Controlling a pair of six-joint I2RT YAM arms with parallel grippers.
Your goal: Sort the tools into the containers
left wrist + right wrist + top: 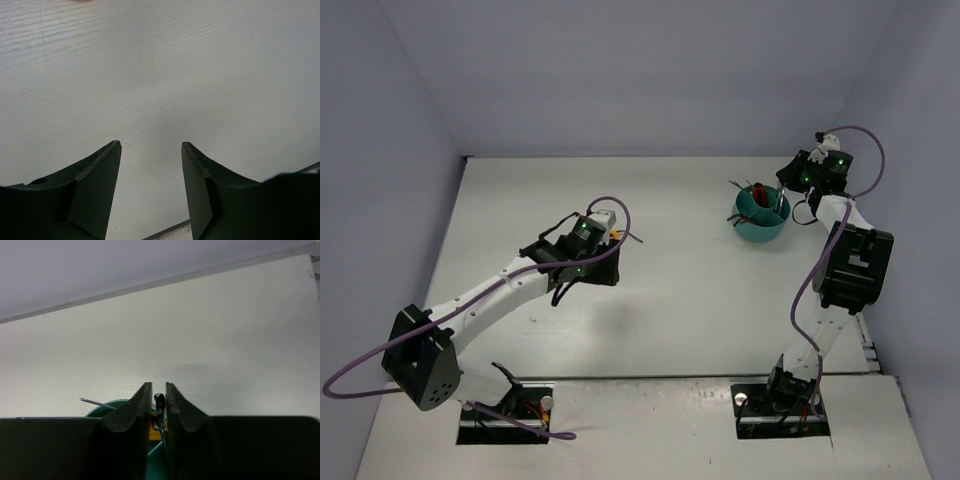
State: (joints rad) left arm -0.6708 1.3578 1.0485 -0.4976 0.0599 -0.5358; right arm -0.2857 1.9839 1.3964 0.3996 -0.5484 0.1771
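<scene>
1. Teal cup (760, 228) is located at the far right of the table (670, 300); tools (757, 195) are seen standing in it.
2. Right gripper (159, 387) is positioned directly over the cup. Its jaws are narrowly parted and 1 dark slender tool (159, 402) is seen in the gap; clamped or let go cannot be told.
3. Left gripper (151, 145) is released, jaws about half open, over the table mid-left, well apart from the cup.

Right wrist view, lower centre: teal cup (107, 407) mostly hidden behind the right end effector (158, 385). Slim dark item (159, 402) between its fingers, kind unclear, gripped or loose unclear. Top view, upper right: tools (757, 193) in the cup too small to tell apart.
</scene>
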